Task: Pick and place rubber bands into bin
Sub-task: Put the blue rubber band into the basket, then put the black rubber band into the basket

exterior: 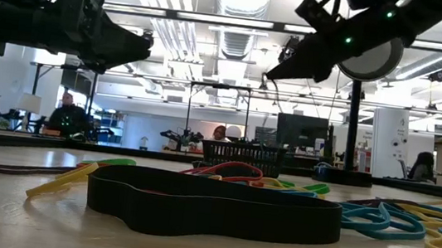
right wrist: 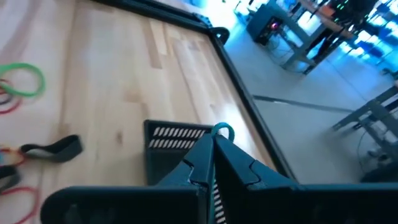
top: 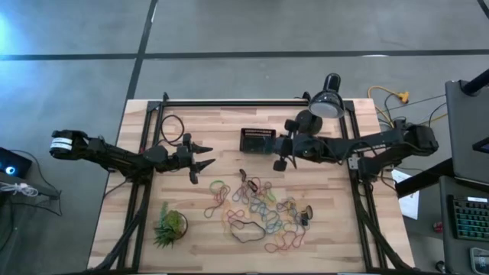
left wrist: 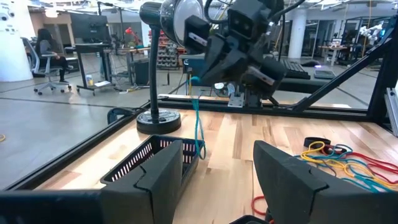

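Right gripper (right wrist: 213,144) pinched on blue band (left wrist: 198,127), dangling beside bin (left wrist: 152,158). Risk: release off-centre, band snagging rim or landing outside. Left gripper (top: 200,158) spread, empty.

No readable text, labels, brand names, nos. or signs anywhere, in any view.

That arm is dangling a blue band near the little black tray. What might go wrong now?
The right gripper pinches a blue rubber band beside the bin, not clearly over it, so a release might drop it onto the table. The floppy loop might also snag on the bin's slotted wall.
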